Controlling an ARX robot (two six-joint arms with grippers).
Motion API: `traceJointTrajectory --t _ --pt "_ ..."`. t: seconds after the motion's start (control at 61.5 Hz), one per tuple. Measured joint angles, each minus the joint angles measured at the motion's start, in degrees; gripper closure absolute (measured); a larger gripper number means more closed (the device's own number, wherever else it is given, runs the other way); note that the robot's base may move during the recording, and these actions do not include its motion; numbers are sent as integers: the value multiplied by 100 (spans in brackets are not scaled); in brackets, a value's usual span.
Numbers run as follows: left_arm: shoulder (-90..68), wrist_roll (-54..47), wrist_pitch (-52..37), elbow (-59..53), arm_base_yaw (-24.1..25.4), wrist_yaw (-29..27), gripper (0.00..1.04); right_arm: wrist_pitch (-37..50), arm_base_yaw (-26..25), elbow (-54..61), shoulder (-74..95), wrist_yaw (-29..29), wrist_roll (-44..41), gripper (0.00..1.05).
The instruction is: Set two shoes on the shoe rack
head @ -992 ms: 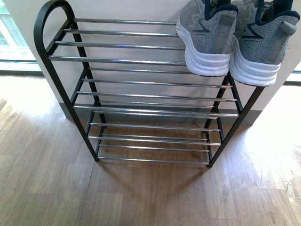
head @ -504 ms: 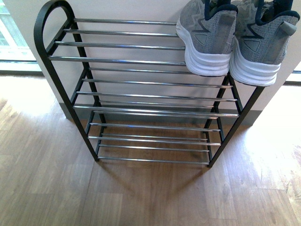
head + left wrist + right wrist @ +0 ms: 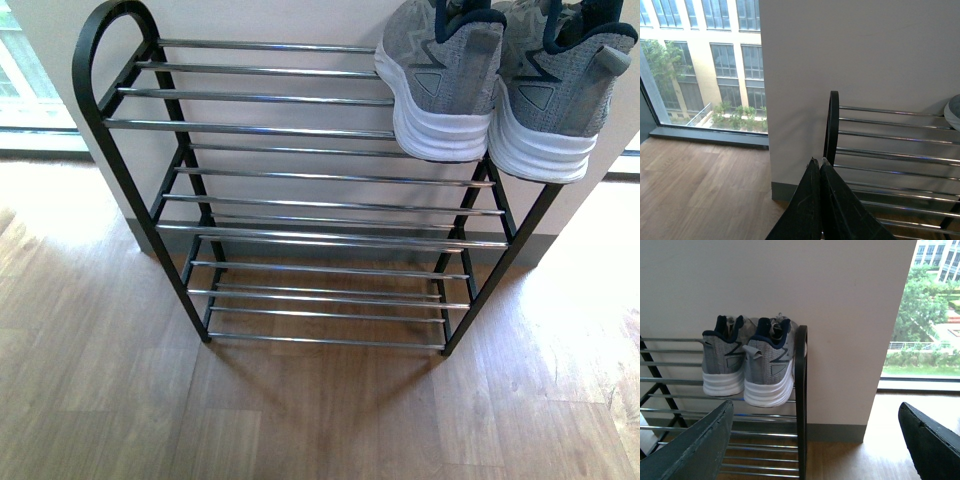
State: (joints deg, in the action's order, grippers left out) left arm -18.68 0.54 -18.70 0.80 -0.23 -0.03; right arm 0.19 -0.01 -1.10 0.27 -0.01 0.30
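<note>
- Evidently the placing is done: one shoe and the other shoe are set close side by side on the top shelf of the shoe rack, at its right end, with heels overhanging the front rod.
- Nothing is judged left except drawing the arms away.
- The left hand is seen closed and empty, near the rack's left end.
- The right hand is held wide open and empty, apart from the shoes.
- Against the earlier front views, no change is found: shoes and rack lie as before.
</note>
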Motion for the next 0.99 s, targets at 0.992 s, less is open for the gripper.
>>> traceJointTrajectory --t 0.992 --pt "1775 0 1871 2 7 2 101 -2 0 0 0 0 0 9"
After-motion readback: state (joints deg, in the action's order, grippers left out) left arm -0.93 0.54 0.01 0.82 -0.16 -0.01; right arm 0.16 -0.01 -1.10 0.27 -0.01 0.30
